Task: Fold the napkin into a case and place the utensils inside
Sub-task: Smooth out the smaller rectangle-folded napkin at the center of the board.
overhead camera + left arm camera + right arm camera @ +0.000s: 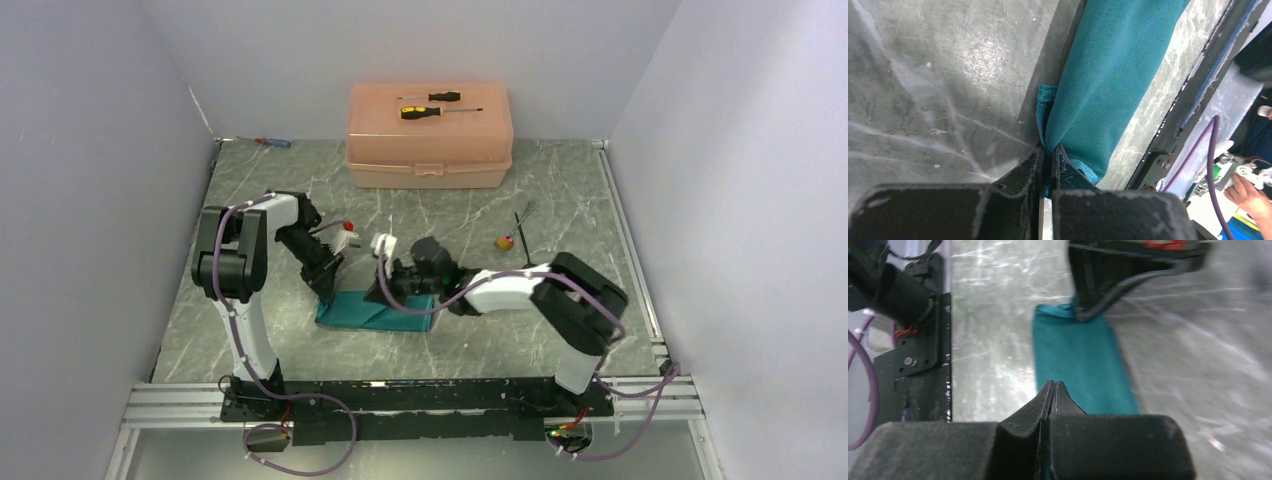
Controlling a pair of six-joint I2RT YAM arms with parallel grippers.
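The teal napkin (372, 312) lies folded into a long narrow strip near the table's front. My left gripper (328, 296) is shut on the napkin's left end, and the left wrist view shows cloth (1108, 75) bunched between its tips (1048, 147). My right gripper (386, 290) hovers over the strip's middle with its jaws shut (1054, 384). No cloth shows between its tips; the napkin (1078, 360) stretches away beyond them. A thin dark fork (522, 226) lies on the table to the right, apart from both grippers.
A peach plastic box (430, 150) stands at the back with two yellow-and-black screwdrivers (430, 105) on its lid. A small red-and-blue screwdriver (272, 142) lies at the back left. A small yellow-and-red object (505, 241) sits beside the fork. Walls enclose three sides.
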